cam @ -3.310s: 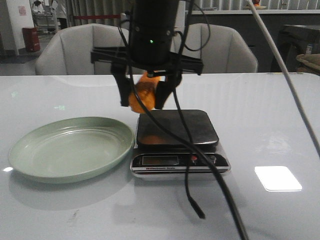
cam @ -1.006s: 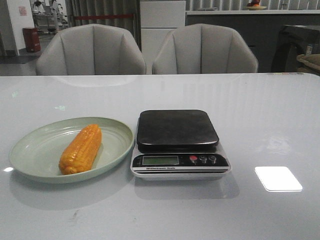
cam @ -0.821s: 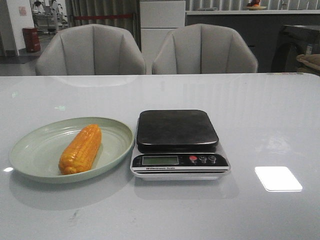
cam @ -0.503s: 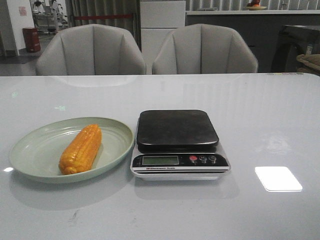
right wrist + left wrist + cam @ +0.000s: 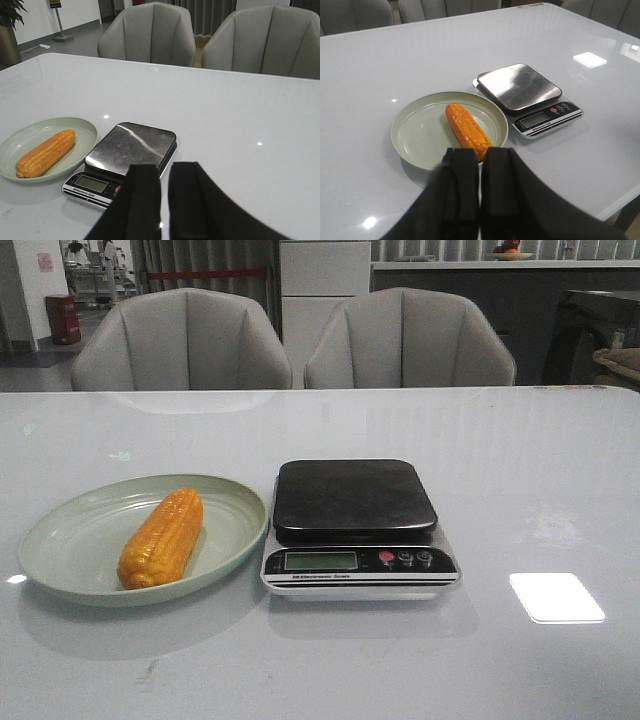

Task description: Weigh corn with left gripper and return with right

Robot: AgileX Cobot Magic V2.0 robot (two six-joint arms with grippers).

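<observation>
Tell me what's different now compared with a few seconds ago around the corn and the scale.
The corn was held in a gripper above the scale; it has since been let go and now lies in the green plate, left of the scale. The arm has pulled out of the front view. Both grippers, left and right, are now shut and empty. Scale and plate have not moved.

A round pale green shallow plate [image 5: 60, 540] stands on the glossy white table [image 5: 520, 470], on the left side. Just beside it, at its right, is a flat digital kitchen scale [image 5: 358, 530] with a dark square metal platform, and the two seem to touch at the rims. The front strip of the scale has a small grey display [image 5: 320, 561] and three round buttons [image 5: 405, 558], one red. Behind the table stand two grey padded chairs [image 5: 410, 338].
</observation>
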